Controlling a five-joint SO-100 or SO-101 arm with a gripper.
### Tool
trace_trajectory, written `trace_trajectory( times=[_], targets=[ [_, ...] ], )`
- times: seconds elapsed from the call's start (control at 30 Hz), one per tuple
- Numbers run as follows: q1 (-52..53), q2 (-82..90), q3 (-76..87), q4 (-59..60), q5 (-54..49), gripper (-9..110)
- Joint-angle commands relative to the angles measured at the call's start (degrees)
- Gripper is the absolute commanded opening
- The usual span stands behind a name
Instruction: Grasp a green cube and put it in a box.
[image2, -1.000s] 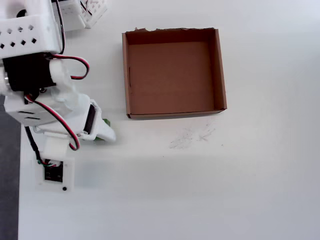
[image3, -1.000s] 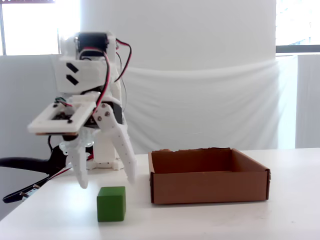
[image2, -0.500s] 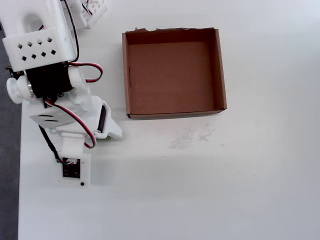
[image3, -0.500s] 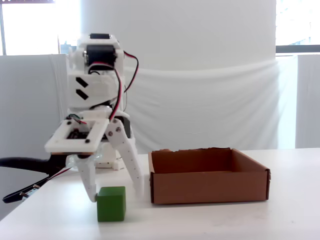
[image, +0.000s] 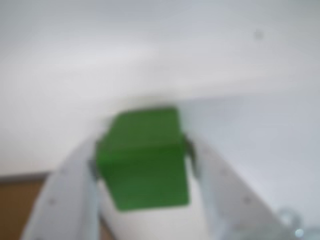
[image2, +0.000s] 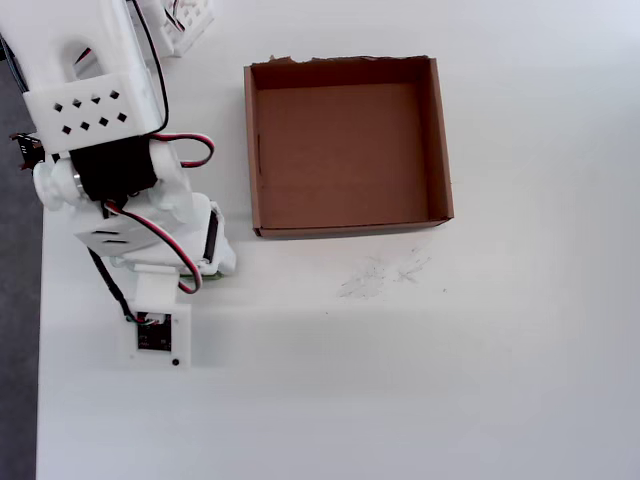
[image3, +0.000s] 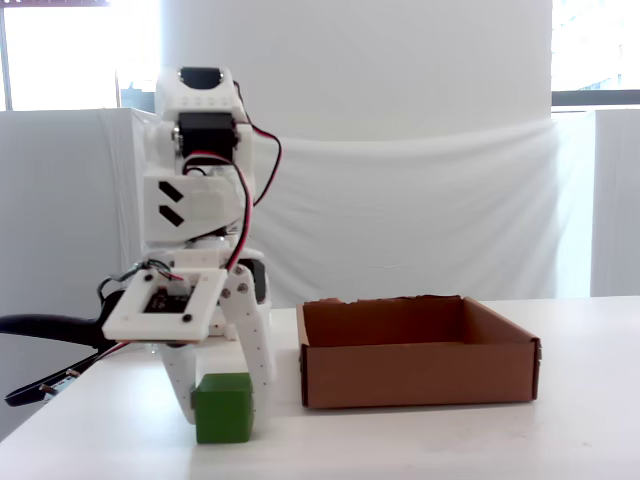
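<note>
Down on the desk (image3: 420, 440) the gripper (image3: 222, 400) has been lowered, spread, around the green cube (image3: 222, 408); not pinched yet, so closing seems next.

White printed arm (image3: 195, 200), black servos, red and black cables, perforated shell

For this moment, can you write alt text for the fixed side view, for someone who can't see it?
A white robot arm reaches down so its gripper straddles the green cube, which sits on the white table; one finger shows at each side of the cube, though contact cannot be told. Right of the cube stands the shallow brown cardboard box, apart from it.
</note>
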Motion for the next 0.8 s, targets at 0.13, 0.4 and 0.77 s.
trace_trajectory(
  times=[0.13,0.4,0.77],
  targets=[
    [-0.79,0.00,0.00,-1.23,-0.26,15],
    [-0.35,1.14,-3.87,4.04,-0.26,14],
    [-1.41,5.19,-17.49,20.30,-0.18,13]
  ],
)
